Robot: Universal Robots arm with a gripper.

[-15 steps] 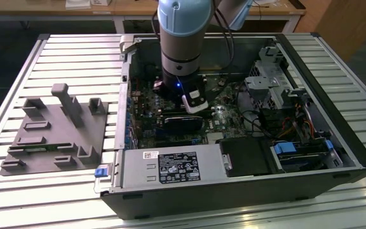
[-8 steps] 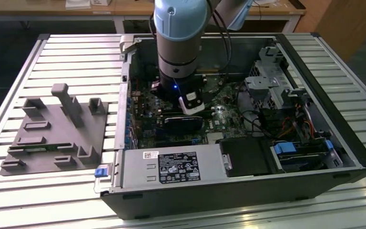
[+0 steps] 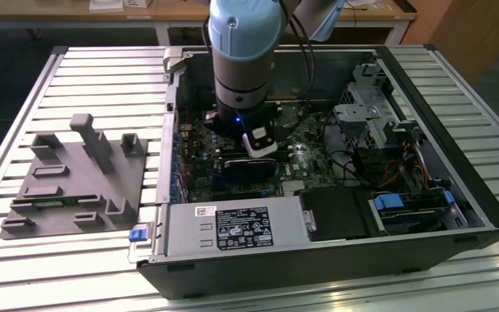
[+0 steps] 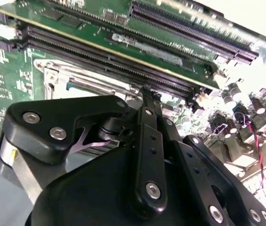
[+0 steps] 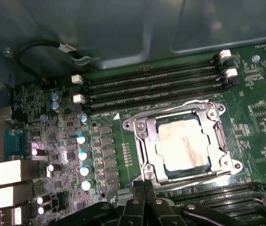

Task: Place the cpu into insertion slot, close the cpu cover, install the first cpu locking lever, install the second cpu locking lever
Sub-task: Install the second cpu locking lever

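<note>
— While the arm (image 3: 242, 58) hangs inside the open computer case (image 3: 319, 260), what sits nearest the cameras?

— The gripper (image 5: 144, 186) itself. In both wrist views its black linkages crowd the foreground, and the two fingers (image 4: 148, 101) are pressed together at the tips with nothing between them, so it is clenched on nothing.

— And just beyond those tips?

— In the first wrist view, the insertion slot (image 5: 132, 123) on the green motherboard (image 5: 253, 101). The cpu (image 5: 183, 145) lies seated in it, pale metal top up, and the cpu cover (image 5: 148, 136) is down flat around it, its window framing the chip. A thin silvery lever (image 5: 194, 177) runs along the socket edge closest to the gripper; whether it is latched I cannot tell.

— How close is the gripper to that?

— Near the socket's edge, beside it rather than over the chip. Touching or not, I cannot tell.

— Farther out?

— Long black memory slots (image 5: 152, 84) flank the socket on its far side, a row of capacitors (image 5: 82, 160) stands to one side, and a black cable (image 5: 43, 47) loops against the case wall. In the exterior view, a grey fixture block (image 3: 76, 182) rests on the slatted table (image 3: 102, 71), on the exterior view's left of the case.
</note>
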